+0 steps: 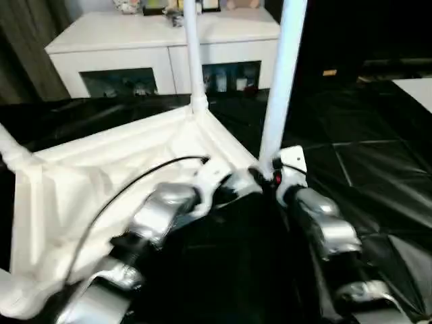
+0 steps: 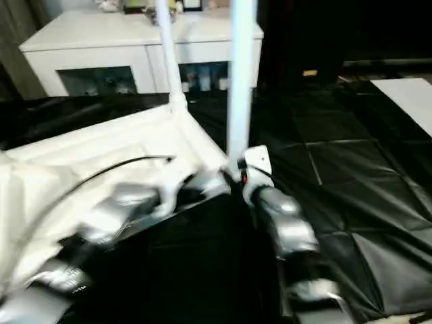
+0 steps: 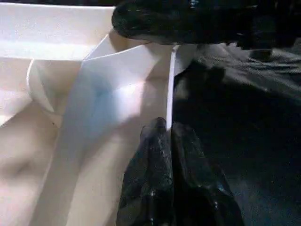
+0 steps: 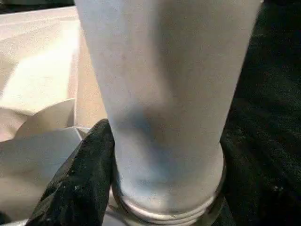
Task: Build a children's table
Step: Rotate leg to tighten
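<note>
The children's table (image 1: 101, 169) lies upside down on a black mat, ribbed underside up. One white leg (image 1: 192, 54) stands at its far corner and another leg (image 1: 280, 81) at the near right corner. My right gripper (image 1: 268, 177) is shut around the base of that near leg (image 4: 164, 117), with one black finger (image 4: 80, 179) pressed against its side just above the threaded collar. My left gripper (image 3: 170, 129) sits close beside it, shut on the table's thin rim (image 3: 170, 84) at the same corner. A third leg (image 1: 10, 152) shows at the left edge.
A white cabinet (image 1: 162, 47) with glass doors stands behind the table. Black floor mat (image 1: 378, 169) spreads to the right, with a white panel (image 1: 415, 88) at its far right edge. A black cable (image 1: 135, 182) runs along my left forearm.
</note>
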### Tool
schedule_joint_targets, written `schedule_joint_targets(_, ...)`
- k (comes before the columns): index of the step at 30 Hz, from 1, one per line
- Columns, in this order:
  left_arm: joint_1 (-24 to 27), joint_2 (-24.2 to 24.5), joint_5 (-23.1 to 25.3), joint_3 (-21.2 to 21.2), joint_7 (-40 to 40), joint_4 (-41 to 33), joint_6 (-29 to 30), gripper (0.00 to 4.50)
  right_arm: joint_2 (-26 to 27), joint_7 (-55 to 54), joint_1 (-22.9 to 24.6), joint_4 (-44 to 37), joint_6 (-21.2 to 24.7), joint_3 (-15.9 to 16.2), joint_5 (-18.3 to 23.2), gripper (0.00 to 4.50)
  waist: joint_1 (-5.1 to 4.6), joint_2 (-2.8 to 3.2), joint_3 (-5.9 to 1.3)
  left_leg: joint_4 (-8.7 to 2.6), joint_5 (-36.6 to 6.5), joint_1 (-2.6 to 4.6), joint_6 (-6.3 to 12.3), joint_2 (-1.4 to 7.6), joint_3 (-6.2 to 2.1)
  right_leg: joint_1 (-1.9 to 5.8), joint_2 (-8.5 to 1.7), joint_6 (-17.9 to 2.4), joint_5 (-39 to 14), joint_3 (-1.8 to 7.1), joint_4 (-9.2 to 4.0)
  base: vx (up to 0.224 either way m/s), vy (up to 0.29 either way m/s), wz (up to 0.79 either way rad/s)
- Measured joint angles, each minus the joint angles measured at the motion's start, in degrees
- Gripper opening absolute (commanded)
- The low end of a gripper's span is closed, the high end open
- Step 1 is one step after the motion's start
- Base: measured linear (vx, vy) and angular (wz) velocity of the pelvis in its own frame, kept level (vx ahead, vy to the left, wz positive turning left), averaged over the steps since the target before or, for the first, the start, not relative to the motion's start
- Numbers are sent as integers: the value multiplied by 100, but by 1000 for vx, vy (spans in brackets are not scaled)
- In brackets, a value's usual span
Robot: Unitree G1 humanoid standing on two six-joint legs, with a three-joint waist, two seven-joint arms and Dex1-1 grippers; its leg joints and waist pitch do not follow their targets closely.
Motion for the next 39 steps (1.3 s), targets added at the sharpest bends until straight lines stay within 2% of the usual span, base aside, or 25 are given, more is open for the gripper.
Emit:
schedule_joint_targets(5,-3,2,-6,-1,10,12,-108,0,37,-14,-13,-3,-73,4,-42,272,-7,54,-2,-2,0,-9,2,1,0,-1,1,6,-3,-2,-10,0,0,0)
schedule_joint_targets(6,21,7,-11,-2,7,-19,-130,0,54,53,3,-12,-117,2,-26,307,-8,70,-1,-2,0,-12,2,1,-1,-3,1,6,-4,-3,-11,0,0,0)
schedule_joint_targets(7,65,26,-20,-2,-14,-72,-151,0,40,135,48,-51,-158,2,-7,307,-10,77,1,-4,0,-13,2,1,-1,-4,1,7,-4,-4,-13,0,0,0)
schedule_joint_targets(10,174,154,-50,10,-122,-197,-232,0,-10,470,268,-255,-302,60,13,351,-24,88,0,-13,0,-11,2,5,-1,-7,5,19,-11,-6,-13,0,0,0)
schedule_joint_targets(14,250,329,-81,130,-225,-211,-351,0,-122,932,298,-280,-335,202,86,387,-177,91,2,-26,0,-9,2,6,-6,-16,8,19,-11,-10,-12,0,0,0)
schedule_joint_targets(17,364,467,-119,145,-407,-336,-422,0,-427,1524,312,-339,-334,334,143,387,-202,89,4,-33,0,-8,2,6,-6,-18,9,19,-11,-10,-12,0,0,0)
schedule_joint_targets(22,707,916,-275,135,-1168,-773,-538,0,-1029,2881,525,-778,-338,522,393,387,-181,83,8,-35,1,-10,3,9,-6,-21,10,29,-17,-11,-12,0,0,0)
schedule_joint_targets(26,962,1282,-463,34,-1913,-1163,-549,0,-1513,3950,689,-1113,-331,703,597,387,-123,83,13,-32,2,-15,5,9,-3,-22,8,35,-22,-11,-13,0,0,0)
schedule_joint_targets(31,1175,1529,-532,-48,-2277,-1480,-564,0,-1750,4557,829,-1304,-341,853,714,387,-14,94,14,-27,5,-15,10,8,0,-20,7,33,-22,-9,-16,0,0,0)
schedule_joint_targets(39,1347,1713,-615,-54,-2491,-1775,-389,0,-1848,4854,920,-1332,-393,1024,659,387,1,88,15,-25,5,-10,11,8,0,-19,7,33,-22,-7,-9,0,0,0)
